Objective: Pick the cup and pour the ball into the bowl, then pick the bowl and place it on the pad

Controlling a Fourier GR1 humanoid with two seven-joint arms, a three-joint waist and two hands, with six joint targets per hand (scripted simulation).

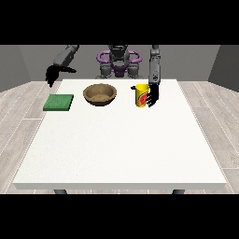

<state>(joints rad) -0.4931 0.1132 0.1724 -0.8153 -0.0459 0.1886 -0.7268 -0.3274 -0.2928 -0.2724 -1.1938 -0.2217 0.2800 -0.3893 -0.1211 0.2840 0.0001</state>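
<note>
A yellow cup [140, 95] with a red mark stands upright on the white table [121, 144], right of centre near the far edge. The hand at the view's right [153, 94] is right beside the cup, its fingers at the cup's side. A brown wooden bowl [99, 94] sits to the cup's left. A green square pad [59, 102] lies flat further left. The hand at the view's left [50, 75] hangs above the table's far left corner, away from everything, fingers drooping. No ball is visible; the cup's inside is hidden.
The robot's torso [118, 63] stands behind the table's far edge. A broad bare stretch of table lies between the objects and the near edge. Grey wooden floor surrounds the table.
</note>
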